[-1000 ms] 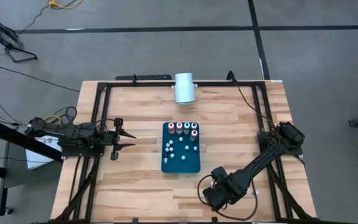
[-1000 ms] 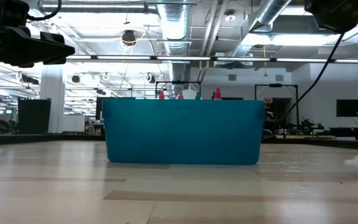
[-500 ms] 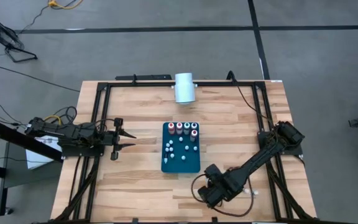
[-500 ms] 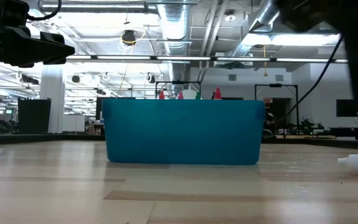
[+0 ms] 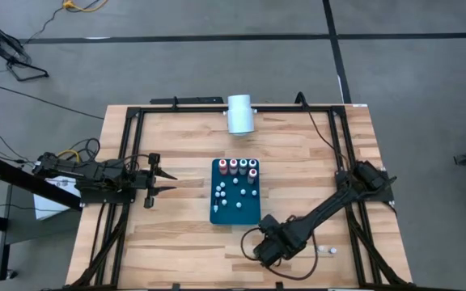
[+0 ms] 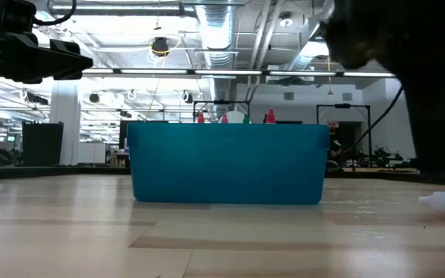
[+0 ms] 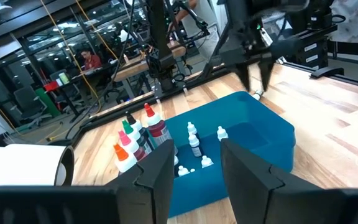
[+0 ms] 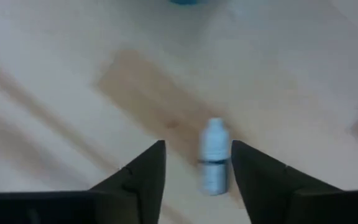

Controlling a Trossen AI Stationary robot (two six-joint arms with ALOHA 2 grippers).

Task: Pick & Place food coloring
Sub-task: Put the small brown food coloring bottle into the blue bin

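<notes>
Bright, even overhead light — soft shadows, right wrist view blurred, ceiling lamps glaring.

A tray (image 5: 235, 212) sits at the middle of the table (image 5: 176, 145). The food coloring bottles (image 5: 242, 168) stand inside it — the taller ones in a row along its far edge, the small ones scattered nearer the middle. A cylinder (image 5: 239, 113) lies on its side at the table's far edge, behind the tray. The left claw (image 5: 167, 181) hangs left of the tray, well apart from it. The right claw (image 5: 259, 252) is near the tray's near right corner, above a small bottle (image 8: 214, 155) lying on the table — another lies (image 5: 325, 251) farther right.
</notes>
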